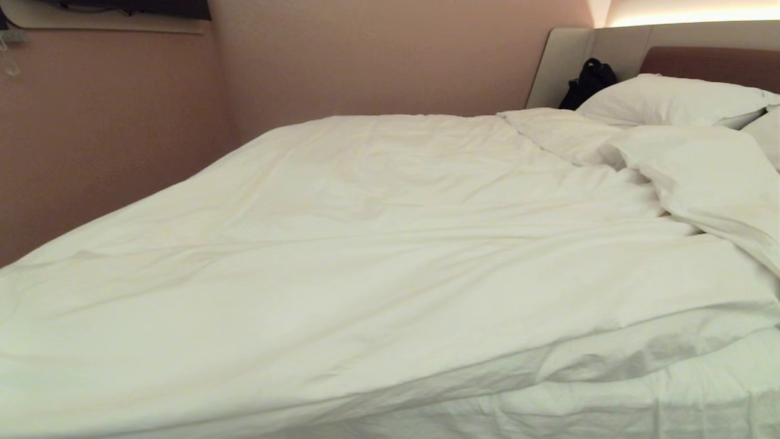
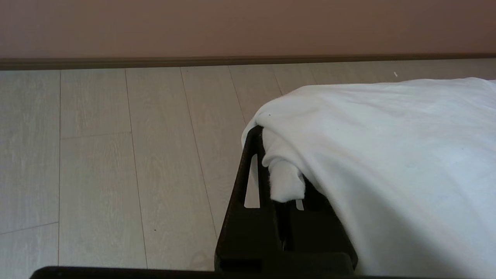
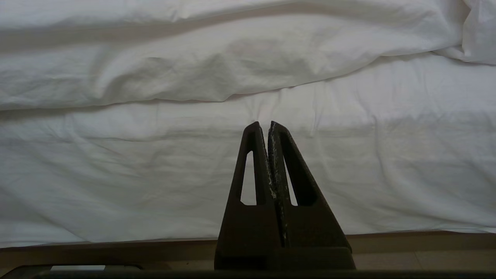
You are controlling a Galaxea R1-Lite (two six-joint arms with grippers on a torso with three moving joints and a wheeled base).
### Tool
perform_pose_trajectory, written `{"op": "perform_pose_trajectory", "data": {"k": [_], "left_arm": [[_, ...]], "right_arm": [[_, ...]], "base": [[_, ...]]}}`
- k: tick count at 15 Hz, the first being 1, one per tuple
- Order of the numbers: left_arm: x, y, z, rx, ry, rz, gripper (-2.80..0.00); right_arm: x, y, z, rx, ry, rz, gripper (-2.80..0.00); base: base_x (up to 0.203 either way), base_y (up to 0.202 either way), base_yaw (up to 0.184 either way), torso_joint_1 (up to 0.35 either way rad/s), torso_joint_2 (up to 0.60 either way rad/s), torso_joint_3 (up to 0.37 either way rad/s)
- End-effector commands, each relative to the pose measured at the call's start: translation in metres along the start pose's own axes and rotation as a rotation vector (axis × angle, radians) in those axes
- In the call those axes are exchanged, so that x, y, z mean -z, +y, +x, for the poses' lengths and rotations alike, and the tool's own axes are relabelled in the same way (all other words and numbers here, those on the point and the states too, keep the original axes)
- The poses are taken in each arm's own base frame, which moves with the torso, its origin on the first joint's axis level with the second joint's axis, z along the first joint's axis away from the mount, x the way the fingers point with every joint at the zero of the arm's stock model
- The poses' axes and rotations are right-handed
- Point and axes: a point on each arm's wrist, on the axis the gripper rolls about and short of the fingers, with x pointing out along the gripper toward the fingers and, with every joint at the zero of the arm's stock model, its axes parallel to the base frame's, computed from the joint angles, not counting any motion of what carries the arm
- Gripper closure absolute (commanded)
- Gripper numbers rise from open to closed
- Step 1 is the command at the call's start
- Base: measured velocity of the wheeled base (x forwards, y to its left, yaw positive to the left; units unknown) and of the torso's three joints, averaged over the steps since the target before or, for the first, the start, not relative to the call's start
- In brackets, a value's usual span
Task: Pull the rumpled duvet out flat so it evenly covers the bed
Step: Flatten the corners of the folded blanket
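Observation:
The white duvet (image 1: 341, 244) lies spread over most of the bed (image 1: 670, 396), with its upper right part folded back in a rumpled flap (image 1: 701, 177) near the pillows. Neither arm shows in the head view. In the left wrist view my left gripper (image 2: 271, 143) is shut on a corner of the duvet (image 2: 379, 155), which drapes over its fingers above the floor. My right gripper (image 3: 267, 126) is shut on nothing and points at the side of the bed, where the duvet's edge (image 3: 217, 73) rests above the fitted sheet (image 3: 155, 174).
White pillows (image 1: 670, 97) and a black bag (image 1: 588, 82) sit at the brown headboard (image 1: 713, 64). A pinkish wall (image 1: 109, 134) runs along the far side. Pale wood floor (image 2: 116, 162) with a dark skirting board lies beyond the held corner. The bed's base (image 3: 116, 248) shows below the sheet.

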Motion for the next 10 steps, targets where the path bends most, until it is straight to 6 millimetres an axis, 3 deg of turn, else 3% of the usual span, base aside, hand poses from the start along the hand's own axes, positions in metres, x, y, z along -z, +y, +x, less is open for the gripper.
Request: {"op": "perform_pose_trajectory", "data": {"k": [1,9,10], "left_arm": [[-0.0006,0.0006,-0.0002,0.000,-0.006,-0.004,0.00],[0.0044,0.0033,-0.0003,-0.010,0.013,-0.014,0.00],[0.0059,0.0030,-0.0014,-0.006,0.017,-0.011,-2.80]], "right_arm": [[-0.0001,0.0000,0.0001,-0.001,0.001,0.000,0.00],[-0.0001,0.0000,0.0001,-0.001,0.001,0.000,0.00],[-0.0001,0.0000,0.0001,-0.001,0.001,0.000,0.00]], "base": [[0.000,0.000,0.000,0.000,0.00,0.000],[0.000,0.000,0.000,0.000,0.00,0.000],[0.000,0.000,0.000,0.000,0.00,0.000]]}}
